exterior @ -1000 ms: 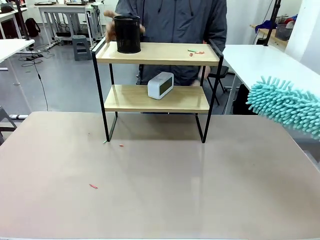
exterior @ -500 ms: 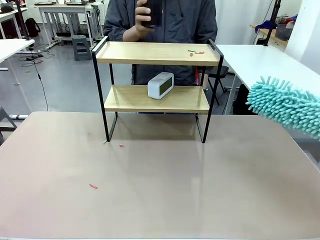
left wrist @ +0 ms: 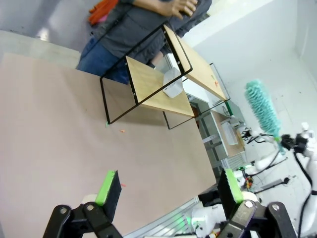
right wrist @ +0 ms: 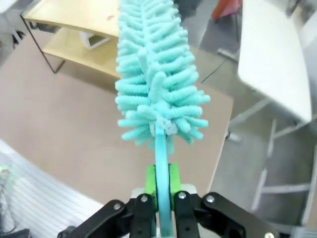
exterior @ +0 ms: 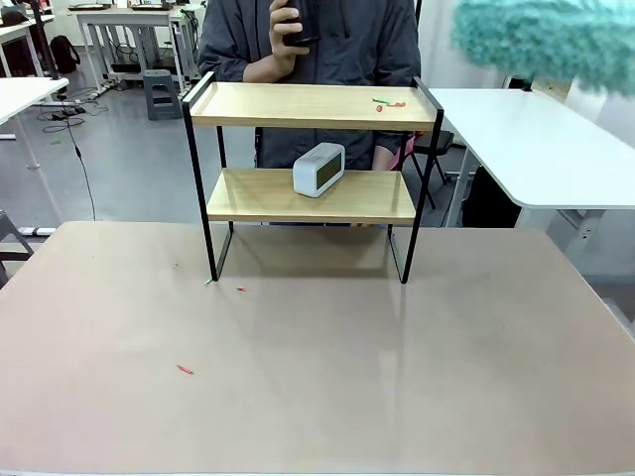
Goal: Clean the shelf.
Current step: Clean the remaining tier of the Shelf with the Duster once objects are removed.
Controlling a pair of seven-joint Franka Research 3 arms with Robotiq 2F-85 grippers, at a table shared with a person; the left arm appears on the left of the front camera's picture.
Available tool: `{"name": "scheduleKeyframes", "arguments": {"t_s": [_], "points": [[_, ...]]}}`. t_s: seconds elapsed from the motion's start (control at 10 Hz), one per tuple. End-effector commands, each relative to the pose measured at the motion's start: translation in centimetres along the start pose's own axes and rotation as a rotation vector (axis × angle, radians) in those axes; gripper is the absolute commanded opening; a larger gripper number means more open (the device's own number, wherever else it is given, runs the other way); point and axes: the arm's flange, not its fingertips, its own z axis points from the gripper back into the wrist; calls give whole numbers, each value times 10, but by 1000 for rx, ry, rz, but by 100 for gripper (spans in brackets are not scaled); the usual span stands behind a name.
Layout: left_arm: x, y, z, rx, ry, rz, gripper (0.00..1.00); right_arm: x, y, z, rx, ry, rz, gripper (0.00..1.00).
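The shelf [exterior: 308, 104] stands at the table's far side, black frame with two wooden boards. Small red and green scraps [exterior: 389, 102] lie on the right of its upper board, and a white clock [exterior: 318, 169] sits on the lower one. A teal fluffy duster [exterior: 541, 40] hangs high at the top right, above and right of the shelf. My right gripper [right wrist: 162, 186] is shut on the duster's handle, with the duster head [right wrist: 156, 69] pointing toward the shelf [right wrist: 74, 12]. My left gripper [left wrist: 169, 187] stands open over the near table, nothing between its fingers, far from the shelf [left wrist: 153, 84].
A person behind the shelf holds a black cup [exterior: 298, 20] at chest height. Tiny red bits [exterior: 185, 370] lie on the beige table [exterior: 397, 377], one more near the shelf's left leg [exterior: 240, 289]. A white table [exterior: 536, 139] stands to the right.
The person lifted the black cup off the upper board and holds it up. The duster rose from mid-height at the right edge to the top right.
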Motion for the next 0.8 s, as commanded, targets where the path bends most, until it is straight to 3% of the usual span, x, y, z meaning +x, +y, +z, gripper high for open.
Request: {"name": "scheduleKeyframes", "arguments": {"t_s": [0.0,0.1,0.2,0.3,0.4,0.7], "points": [[1,-1,-3,-11,-11,-17,100,49,10,-42,-65,58,52,13],[1,-1,-3,-11,-11,-17,100,50,21,-51,-91,10,39,13],[1,-1,-3,-11,-11,-17,100,34,21,-15,-29,10,62,13],[1,-1,-3,-11,-11,-17,100,53,33,-38,-50,18,87,13],[1,-1,-3,-11,-11,-17,100,23,33,-37,-21,37,45,13],[1,-1,-3,-11,-11,-17,100,67,37,-85,-114,39,-123,13]]}}
